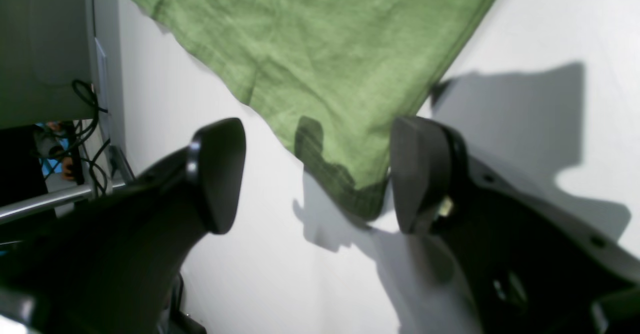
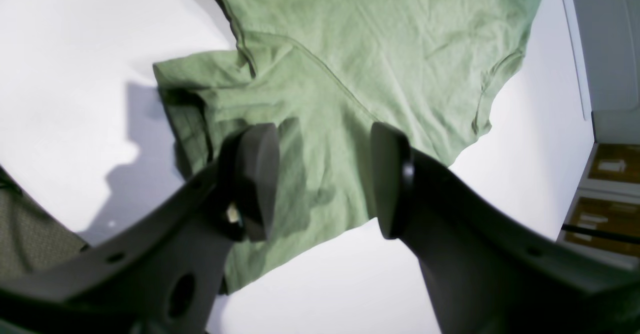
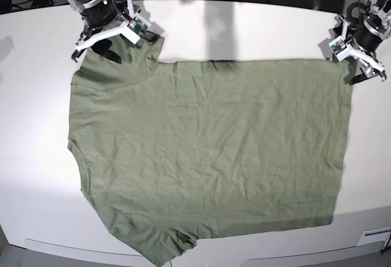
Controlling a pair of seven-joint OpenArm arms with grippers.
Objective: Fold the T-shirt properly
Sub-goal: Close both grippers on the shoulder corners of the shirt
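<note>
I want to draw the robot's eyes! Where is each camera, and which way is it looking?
Left wrist: sits on the left arm, looking down past the open left tool at a hem corner of the T-shirt on the white table.
Right wrist: sits on the right arm, looking past the open right tool at a sleeve.
Base: sits high up, looking down at the whole spread shirt, with both arms at the table's far edge.
Shared: every view shows the green shirt.
</note>
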